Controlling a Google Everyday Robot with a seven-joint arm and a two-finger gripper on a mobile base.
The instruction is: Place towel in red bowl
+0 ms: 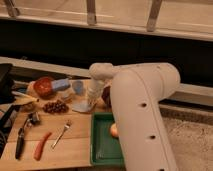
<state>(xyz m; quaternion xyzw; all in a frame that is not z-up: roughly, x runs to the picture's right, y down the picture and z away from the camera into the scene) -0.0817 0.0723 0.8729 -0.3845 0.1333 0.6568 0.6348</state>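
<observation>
The red bowl [44, 86] stands at the back left of the wooden board. The towel [81, 106] is a pale, crumpled cloth lying on the board to the right of the bowl, about a hand's width from it. My gripper [92, 101] hangs from the white arm, pointing down at the towel's right edge and touching or nearly touching it. The arm hides the part of the board behind it.
A blue block [61, 84] and a small blue cup [77, 87] sit between bowl and towel. Dark grapes [55, 106], a fork [61, 134], a red vegetable [41, 146] and black tongs [22, 137] lie on the board. A green tray [101, 150] holds an orange fruit [114, 130].
</observation>
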